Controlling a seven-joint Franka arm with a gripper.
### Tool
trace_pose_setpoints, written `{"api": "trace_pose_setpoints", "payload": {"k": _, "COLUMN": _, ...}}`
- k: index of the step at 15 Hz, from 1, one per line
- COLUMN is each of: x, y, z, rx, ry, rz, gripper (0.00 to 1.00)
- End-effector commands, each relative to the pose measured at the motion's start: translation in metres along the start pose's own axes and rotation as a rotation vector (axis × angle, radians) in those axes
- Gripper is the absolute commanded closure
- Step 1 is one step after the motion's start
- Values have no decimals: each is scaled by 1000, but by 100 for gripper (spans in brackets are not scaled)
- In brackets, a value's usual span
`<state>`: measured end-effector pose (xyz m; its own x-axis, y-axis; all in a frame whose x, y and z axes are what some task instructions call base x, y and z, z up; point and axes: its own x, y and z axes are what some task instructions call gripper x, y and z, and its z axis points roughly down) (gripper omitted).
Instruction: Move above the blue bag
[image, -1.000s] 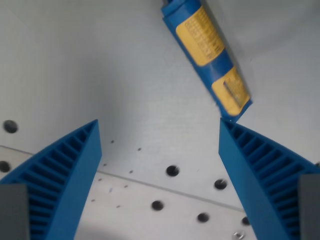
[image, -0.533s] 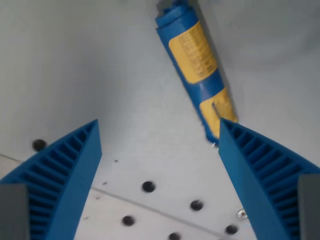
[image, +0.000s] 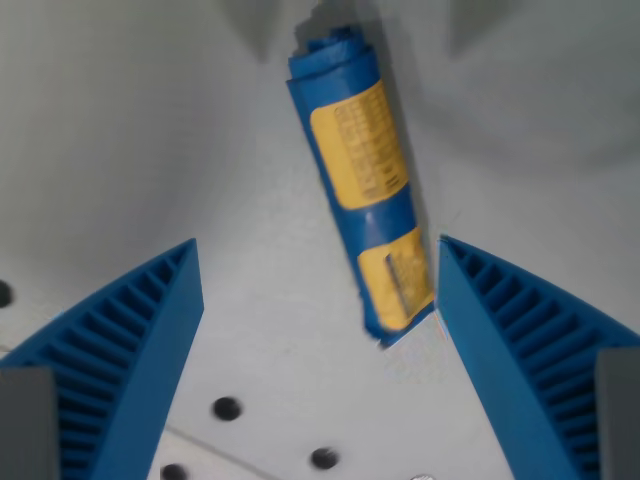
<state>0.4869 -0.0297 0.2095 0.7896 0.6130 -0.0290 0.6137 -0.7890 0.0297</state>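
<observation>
Here, the gripper (image: 318, 262) hangs over a pale tabletop (image: 120, 150) with its 2 ribbed blue fingers (image: 125, 350) spread wide apart and nothing held between them. One finger fills the lower corner on the wrist view's left, the other the lower corner on the wrist view's right. The blue bag (image: 362, 185), rolled into a tight tube, lies flat on the tabletop in the upper middle of the picture. It runs at a slant, its crumpled far end near the top edge and its near end pointing down toward the wrist view's right. A large yellow label (image: 358, 155) with small printed text, too blurred to read, wraps its middle, and a second, smaller yellow patch (image: 394, 285) sits near its lower end. That lower end lies just beside the inner edge of the finger on the wrist view's right; whether the 2 touch cannot be told. Most of the bag sits beyond the fingertips, only its lower end reaching into the gap between them. Several dark round holes (image: 227, 408) dot the tabletop along the bottom edge, between the fingers. Soft grey shadows fall across the surface near the top.
</observation>
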Motion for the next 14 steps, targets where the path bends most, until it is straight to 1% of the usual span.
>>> {"api": "trace_pose_setpoints", "payload": {"k": 1, "x": 4, "y": 13, "z": 8, "rx": -24, "ry": -23, "rz": -219, "gripper": 0}}
{"api": "trace_pose_setpoints", "payload": {"k": 7, "x": 5, "y": 21, "z": 25, "rx": -33, "ry": -23, "rz": -247, "gripper": 0}}
{"api": "trace_pose_setpoints", "payload": {"k": 14, "x": 6, "y": 26, "z": 35, "rx": -32, "ry": -18, "rz": -231, "gripper": 0}}
